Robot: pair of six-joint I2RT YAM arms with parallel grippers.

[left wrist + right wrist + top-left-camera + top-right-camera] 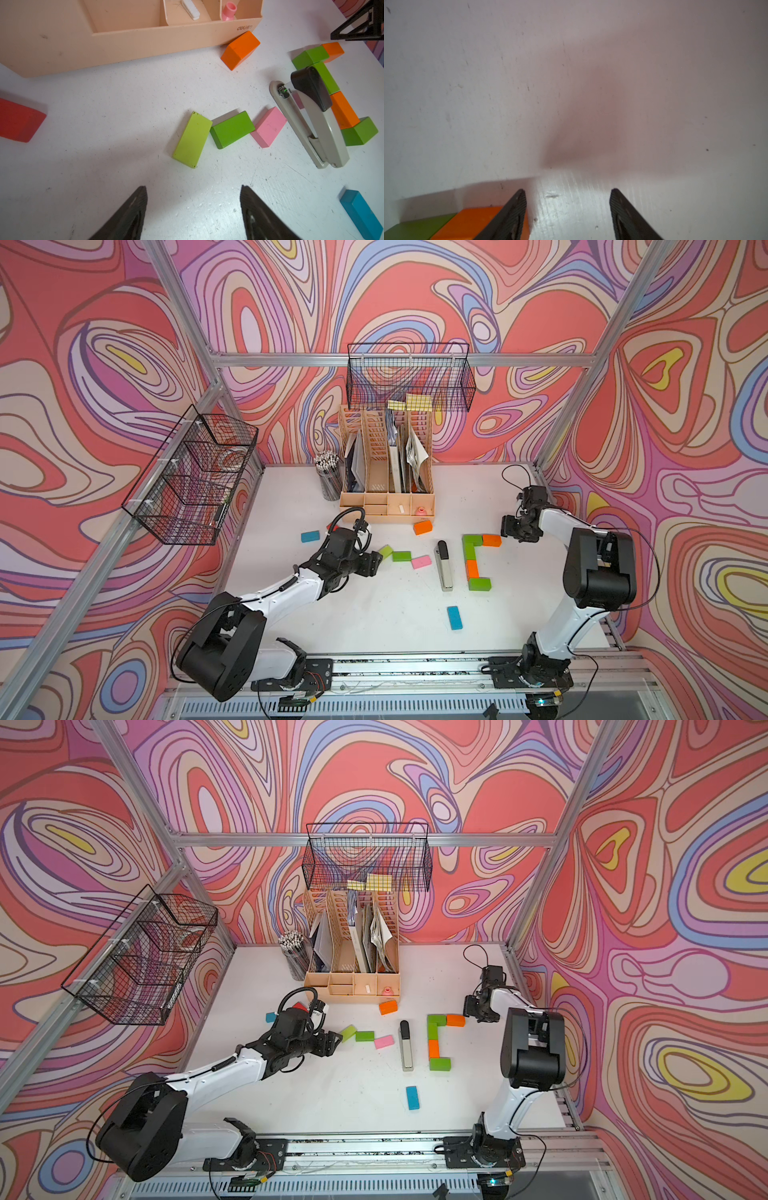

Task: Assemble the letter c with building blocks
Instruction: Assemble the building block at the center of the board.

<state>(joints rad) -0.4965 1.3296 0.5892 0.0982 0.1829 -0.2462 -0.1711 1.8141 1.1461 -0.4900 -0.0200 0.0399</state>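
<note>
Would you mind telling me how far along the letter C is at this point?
Mostly built: five blocks form the letter c, with a spine, a two-block upper arm ending in the orange block, and one green block as the lower arm. Nothing is in hand: the right gripper is open beside that orange block, the left gripper open near the lime block. Probably left: lengthening the lower arm.

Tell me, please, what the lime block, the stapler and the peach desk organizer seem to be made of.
The lime block is probably painted wood: it has a matte face with small dark chips at its corners. The stapler has a grey body that looks like painted metal with a slight sheen, and its black cap seems to be plastic. The desk organizer is likely moulded plastic, going by its smooth peach surface and thin, even walls.
</note>
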